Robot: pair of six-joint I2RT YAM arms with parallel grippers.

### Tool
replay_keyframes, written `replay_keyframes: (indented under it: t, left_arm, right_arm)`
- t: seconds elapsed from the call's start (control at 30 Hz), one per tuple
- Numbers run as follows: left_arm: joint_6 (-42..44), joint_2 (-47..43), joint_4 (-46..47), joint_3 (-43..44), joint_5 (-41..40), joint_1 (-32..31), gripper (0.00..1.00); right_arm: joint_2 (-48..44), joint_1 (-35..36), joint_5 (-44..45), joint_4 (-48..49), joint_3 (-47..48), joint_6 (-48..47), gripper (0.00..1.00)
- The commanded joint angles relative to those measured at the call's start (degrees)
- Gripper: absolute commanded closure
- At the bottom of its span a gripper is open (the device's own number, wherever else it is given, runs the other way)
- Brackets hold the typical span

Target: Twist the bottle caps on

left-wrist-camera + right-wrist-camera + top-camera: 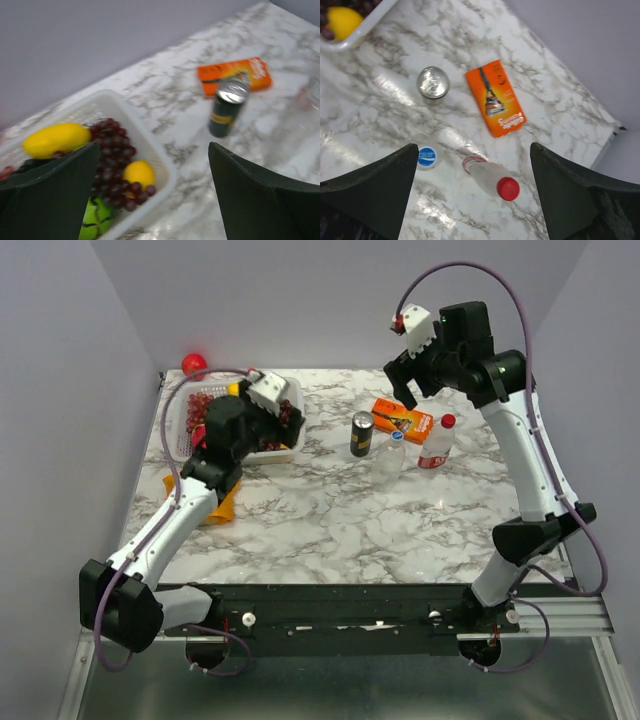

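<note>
My right gripper (472, 146) hangs above the marble table (330, 520) with its jaws spread wide and nothing between them. Framed between its fingers (370, 195) stands the labelled bottle (481, 172) with the red cap (508, 188) on its neck. Just beside it the blue cap (427, 156) sits atop the plain bottle (391, 458), whose clear body hardly shows from above. Whether either cap is threaded down tight I cannot tell. Beyond them are a dark can (433, 83), upright, and an orange box (495, 97) lying flat. My left gripper (153, 145) is equally wide and empty. It is poised over the corner of a white basket (155, 150) holding grapes (112, 165) and a lemon (138, 172), well apart from both bottles.
</note>
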Motion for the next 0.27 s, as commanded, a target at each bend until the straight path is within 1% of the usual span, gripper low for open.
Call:
replay_keyframes:
  t: [0.0, 0.03, 0.07, 0.1, 0.17, 0.23]
  left_arm:
    - [-6.2, 6.9, -12.3, 11.8, -19.9, 6.3, 0.01]
    - [-6.6, 8.3, -14.7, 16.1, -22.4, 7.3, 0.01]
    - [-7.0, 9.6, -18.7, 17.7, -25.7, 7.4, 0.01]
    - [-7.2, 11.8, -20.4, 19.3, -30.1, 7.4, 0.01]
    - [-7.6, 12.7, -22.4, 21.6, -31.6, 7.4, 0.01]
    - [-8.0, 11.2, -20.1, 20.0, -30.9, 7.5, 0.01]
  right_arm:
    - [-7.0, -0.1, 15.2, 14.9, -9.6, 4.1, 0.00]
    - [-9.8, 0.0, 13.9, 17.8, -14.5, 3.4, 0.00]
    - [-11.0, 0.0, 12.6, 18.7, -16.0, 3.3, 0.00]
    - [-11.5, -0.1, 11.3, 18.6, -16.8, 3.7, 0.00]
    - [-11.6, -0.1, 9.6, 17.0, -17.4, 4.5, 0.00]
    - [-11.6, 0.0, 9.0, 17.1, -17.6, 4.6, 0.01]
